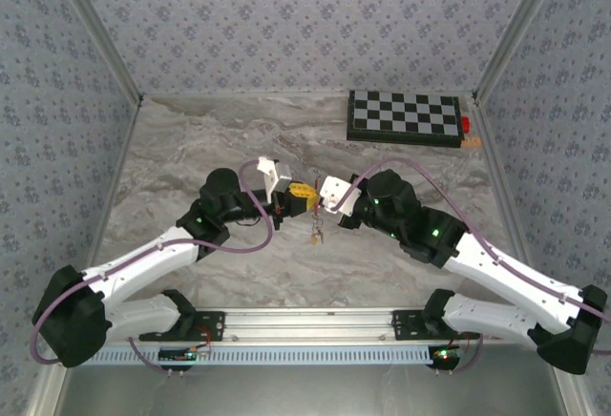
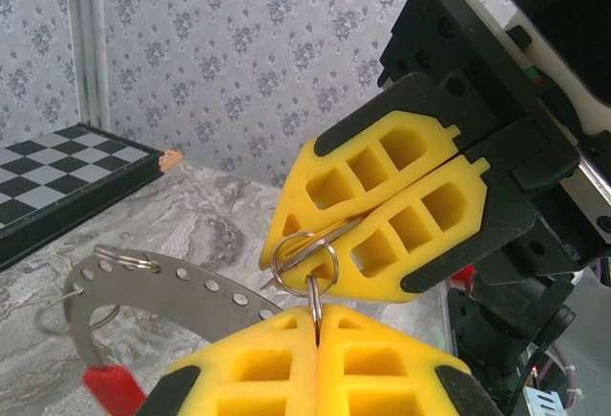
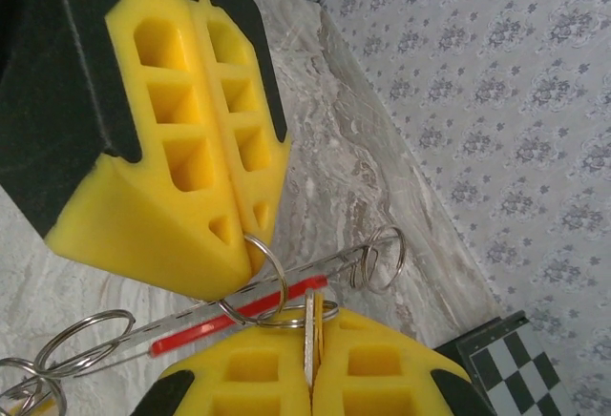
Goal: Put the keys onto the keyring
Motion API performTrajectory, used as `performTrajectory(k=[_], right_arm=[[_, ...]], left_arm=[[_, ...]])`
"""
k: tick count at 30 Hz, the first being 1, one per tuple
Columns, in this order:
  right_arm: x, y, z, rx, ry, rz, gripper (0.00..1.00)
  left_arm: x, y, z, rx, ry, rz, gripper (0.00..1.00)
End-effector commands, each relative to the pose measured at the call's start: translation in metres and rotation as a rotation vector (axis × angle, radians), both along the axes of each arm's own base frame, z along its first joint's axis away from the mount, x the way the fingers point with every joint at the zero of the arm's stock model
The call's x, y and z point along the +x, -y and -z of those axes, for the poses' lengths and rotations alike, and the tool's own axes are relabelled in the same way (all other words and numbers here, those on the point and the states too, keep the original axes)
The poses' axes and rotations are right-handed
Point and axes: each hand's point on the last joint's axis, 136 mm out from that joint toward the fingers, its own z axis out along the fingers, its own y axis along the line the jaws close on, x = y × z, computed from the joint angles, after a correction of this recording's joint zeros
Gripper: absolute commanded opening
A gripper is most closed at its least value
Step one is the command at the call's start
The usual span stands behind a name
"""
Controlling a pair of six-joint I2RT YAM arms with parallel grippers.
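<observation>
The two arms meet over the middle of the marbled grey tabletop point(image 1: 191, 139), the left reaching in from 8 o'clock and the right from 4 o'clock, their yellow foam fingertips almost nose to nose.

The left gripper point(image 2: 317, 319) has its fingers pressed together, with a thin steel loop seen edge-on in the seam. The right gripper point(image 3: 311, 326) is likewise closed tight on a thin strip of metal. What they pinch looks like a small steel split ring in the left gripper and thin flat keys on a linked ring in the right.

The keyring point(image 2: 177, 287), a curved grey metal band pierced with a row of holes and ending in a bright red section, hangs off these rings at 9 o'clock of the left fingertips, raised clear of the table. More small loops are threaded through its holes.

From above, what may be more keys point(image 1: 315, 236) is a tiny tan cluster dangling at 6 o'clock of the joined fingertips, too small to tell apart.

A black-and-white checkered board case point(image 1: 406, 115) lies flat at 1 o'clock on the table. Whether anything is inside cannot be seen.
</observation>
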Motion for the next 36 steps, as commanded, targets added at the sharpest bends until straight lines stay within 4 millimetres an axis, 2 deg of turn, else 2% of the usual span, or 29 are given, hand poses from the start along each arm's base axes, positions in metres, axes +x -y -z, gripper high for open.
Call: performTrajectory(k=[1,6,12,15,28,30,36], right_arm=[[-0.003,-0.004,-0.011,-0.020,0.036,-0.019,0.00],[-0.003,-0.004,-0.010,-0.068,0.054,-0.025,0.00],[-0.002,-0.004,0.002,-0.185,0.080,-0.022,0.00],[0.001,0.000,0.009,-0.231,0.081,0.006,0.00],[-0.006,0.015,0.016,-0.185,0.055,0.040,0.03],[-0.004,0.017,0.015,-0.186,0.060,0.050,0.00],[-0.001,0.012,0.008,-0.201,0.092,0.043,0.00]], left_arm=[[-0.009,0.006,-0.020,-0.025,0.057,0.060,0.00],[-0.009,0.010,-0.012,0.011,0.049,0.076,0.00],[-0.007,0.012,-0.001,0.044,0.037,0.079,0.00],[-0.006,0.010,-0.002,0.043,0.042,0.063,0.00],[-0.013,-0.009,-0.020,0.037,0.116,0.013,0.00],[-0.013,-0.010,-0.020,0.039,0.117,0.012,0.00],[-0.013,-0.004,-0.012,0.065,0.089,0.040,0.00]])
